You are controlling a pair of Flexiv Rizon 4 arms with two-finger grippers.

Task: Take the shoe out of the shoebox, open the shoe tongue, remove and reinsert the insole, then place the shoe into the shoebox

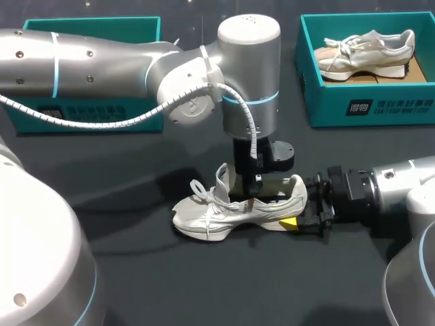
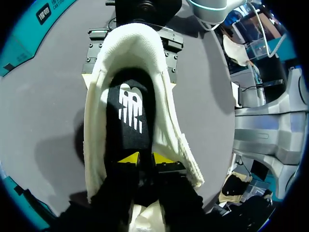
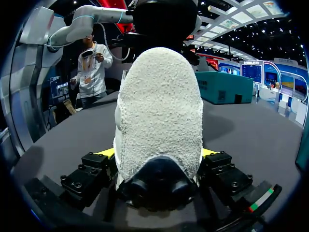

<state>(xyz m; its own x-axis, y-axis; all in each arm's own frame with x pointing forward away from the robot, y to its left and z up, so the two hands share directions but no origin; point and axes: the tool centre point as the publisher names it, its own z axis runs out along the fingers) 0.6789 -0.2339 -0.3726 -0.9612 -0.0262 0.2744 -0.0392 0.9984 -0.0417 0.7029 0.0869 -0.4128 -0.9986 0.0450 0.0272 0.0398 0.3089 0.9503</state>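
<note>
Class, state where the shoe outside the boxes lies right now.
In the head view the shoe lies in the middle of the table, below the left gripper, its heel held by the right gripper.

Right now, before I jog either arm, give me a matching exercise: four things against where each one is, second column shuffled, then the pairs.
Things:
1. left gripper
2. right gripper
3. near shoe
4. far shoe

Places:
A. inside the shoebox at the far right
B. shut on the near shoe's heel
C. standing on its sole on the table
D. down inside the near shoe, above the black insole

Pairs: 1-D, 2-B, 3-C, 4-A.
</note>
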